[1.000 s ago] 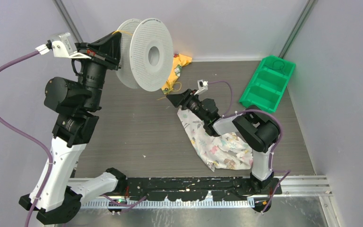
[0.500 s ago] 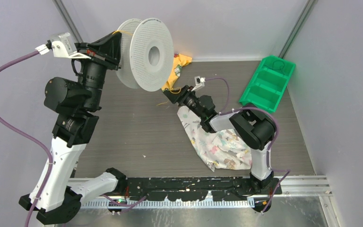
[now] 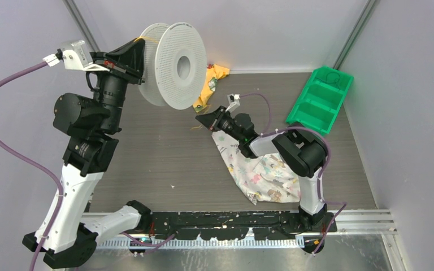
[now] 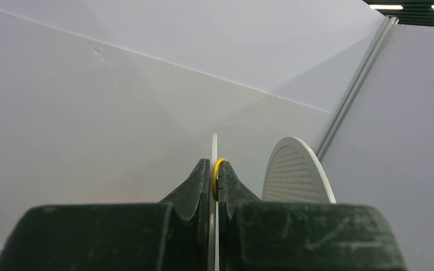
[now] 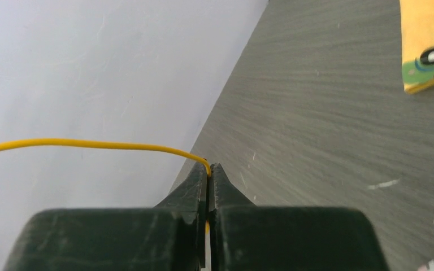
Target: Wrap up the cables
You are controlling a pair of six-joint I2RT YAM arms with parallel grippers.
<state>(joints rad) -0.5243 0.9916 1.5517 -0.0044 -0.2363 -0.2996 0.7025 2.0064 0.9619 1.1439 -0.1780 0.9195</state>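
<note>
Cable (image 5: 90, 143) (thin yellow cord) is pinched in the right tool (image 5: 209, 170). The fingers are pressed together on it. The cord leaves at the tips and arcs off to the left edge of the right wrist view. From overhead that tool sits low over the tabletop (image 3: 158, 158), around the middle, just nearer than the spool and a bit to its right, tips pointing left. A short yellow strand shows on the tabletop just beside the tips.

Left tool (image 3: 138, 56) is raised high at back left, clamped on the near rim of a big white spool (image 3: 175, 65) and holding it on edge, clear of the tabletop. In the left wrist view the fingers (image 4: 195, 186) are closed on the thin white rim, with a small yellow loop of cable at the tips. The far perforated rim stands to the right. Overhead, more yellow cord crosses the top of the spool next to this tool.

Other stuff:
- yellow cloth (image 3: 215, 79) at the back, just right of the spool
- patterned white cloth (image 3: 263, 172) under the right arm
- green bin (image 3: 319, 99) with compartments at back right, well apart from both tools
</note>
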